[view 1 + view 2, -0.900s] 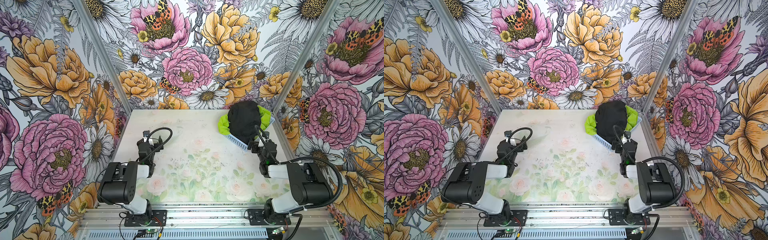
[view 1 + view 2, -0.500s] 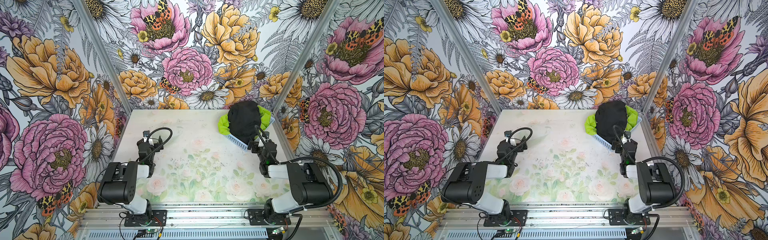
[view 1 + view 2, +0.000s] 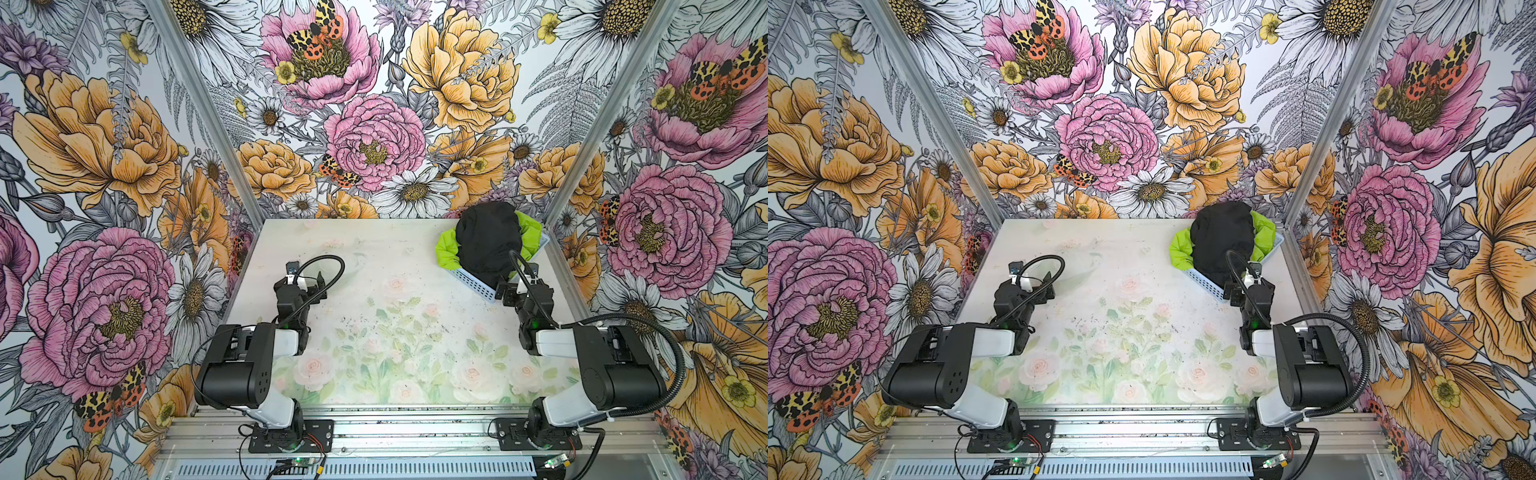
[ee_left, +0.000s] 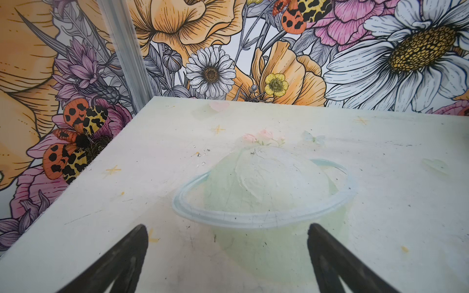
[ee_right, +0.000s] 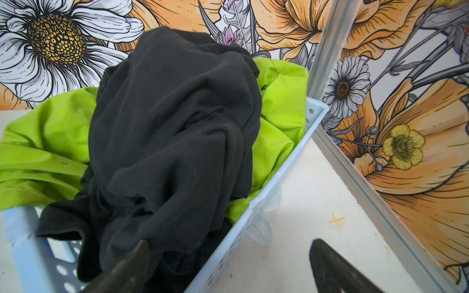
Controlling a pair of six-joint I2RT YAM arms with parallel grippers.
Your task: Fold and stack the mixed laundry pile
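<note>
The mixed laundry pile sits in a light-blue perforated basket (image 3: pixel 478 284) (image 3: pixel 1204 282) (image 5: pixel 266 200) at the far right of the table. A crumpled black T-shirt (image 3: pixel 486 241) (image 3: pixel 1223 241) (image 5: pixel 172 132) lies on top. Lime-green shorts (image 3: pixel 446 253) (image 3: pixel 1179 253) (image 5: pixel 48 142) spill out beneath it on both sides. My right gripper (image 3: pixel 519 282) (image 3: pixel 1241 282) (image 5: pixel 229 242) is open at the basket's near corner, one finger over the black cloth and the other over bare table. My left gripper (image 3: pixel 305 272) (image 3: pixel 1034 274) (image 4: pixel 227 227) is open and empty, low over the table's left side.
The table (image 3: pixel 395 332) (image 3: pixel 1121 332) carries a pale printed flower pattern, with a faint ringed-planet print (image 4: pixel 264 187) in front of the left gripper. Flowered walls and aluminium corner posts (image 3: pixel 582 162) (image 5: pixel 327 48) close in three sides; the basket stands near the right post.
</note>
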